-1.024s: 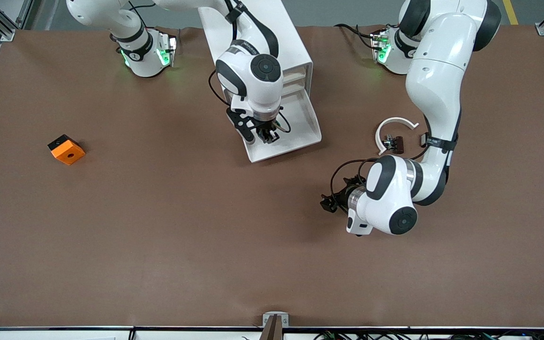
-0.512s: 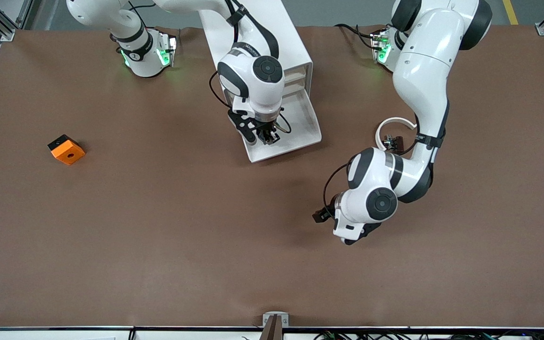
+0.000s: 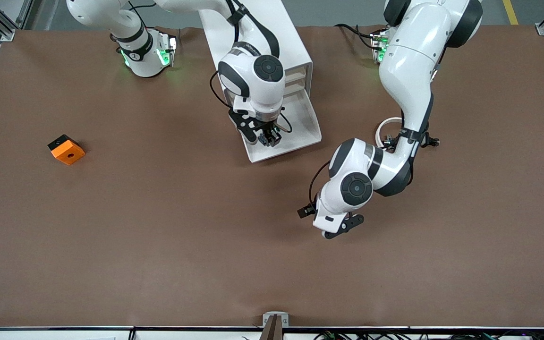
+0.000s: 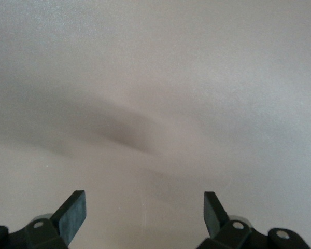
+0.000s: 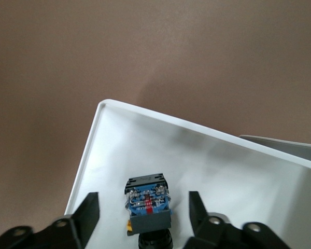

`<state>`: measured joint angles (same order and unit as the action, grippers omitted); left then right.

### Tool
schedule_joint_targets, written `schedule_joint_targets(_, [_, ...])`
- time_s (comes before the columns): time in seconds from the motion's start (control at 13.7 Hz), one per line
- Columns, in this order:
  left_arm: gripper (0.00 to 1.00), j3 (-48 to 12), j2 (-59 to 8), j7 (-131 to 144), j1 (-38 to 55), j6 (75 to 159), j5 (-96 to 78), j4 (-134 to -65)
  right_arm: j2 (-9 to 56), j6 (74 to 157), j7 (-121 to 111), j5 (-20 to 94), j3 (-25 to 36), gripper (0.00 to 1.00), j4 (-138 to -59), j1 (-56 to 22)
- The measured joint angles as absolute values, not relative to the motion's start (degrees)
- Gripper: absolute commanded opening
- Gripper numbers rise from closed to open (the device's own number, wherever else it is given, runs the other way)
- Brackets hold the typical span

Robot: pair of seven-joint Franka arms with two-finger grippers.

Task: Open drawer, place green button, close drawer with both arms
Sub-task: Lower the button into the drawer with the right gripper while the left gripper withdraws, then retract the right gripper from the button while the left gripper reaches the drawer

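The tiny push-button with the grey-blue body (image 5: 147, 205) sits on the floor of the pulled-out shallow white tray-like drawer (image 3: 307, 123), near the corner closest to the front camera, right between the right gripper's (image 5: 144, 212) fingers. Those fingers stand apart on either side with gaps showing, so we'd say the button is let go and the placing step is basically wrapping up.

Next up, as we read it: the right gripper needs to lift straight up clear of the tray without nudging the button, then the drawer gets pushed back into the boxy white cabinet (image 3: 262, 33). The left gripper (image 4: 144, 215) hangs over bare brown counter (image 3: 158, 236), nearer the front camera than the drawer, fingers wide apart and empty. It looks well placed to come in on the drawer front.

Head count: one button, one drawer pulled out, two arms, one orange cube with a dark hole (image 3: 66, 149) toward the right arm's end, one white curved arc piece (image 3: 385, 126) mostly hidden by the left arm.
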<state>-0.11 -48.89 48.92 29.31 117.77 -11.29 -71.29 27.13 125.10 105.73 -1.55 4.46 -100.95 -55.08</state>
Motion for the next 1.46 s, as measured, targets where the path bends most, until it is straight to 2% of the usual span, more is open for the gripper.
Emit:
schedule_joint_targets(0.29, [1.00,-0.12,-46.42,49.00,29.96,118.82,-10.77,-73.71,26.79,121.97,102.60,-1.55,5.37,1.00,-97.51,-54.50])
schedule_joint_targets(0.66, [1.00,-0.17,-44.55,54.93,33.31,126.53,-5.26,-79.39,25.59,109.87,92.07,0.80,5.68,1.00,-87.79,-48.84])
schedule_joint_targets(0.95, [1.00,-0.21,-42.04,55.28,35.36,126.81,-5.21,-83.74,22.77,98.36,73.32,3.38,6.08,1.00,-81.55,-39.62])
schedule_joint_targets(1.46, [1.00,-0.26,-39.84,56.25,39.42,126.87,-5.20,-89.38,13.47,85.69,34.08,3.55,6.36,1.00,-81.05,-21.67])
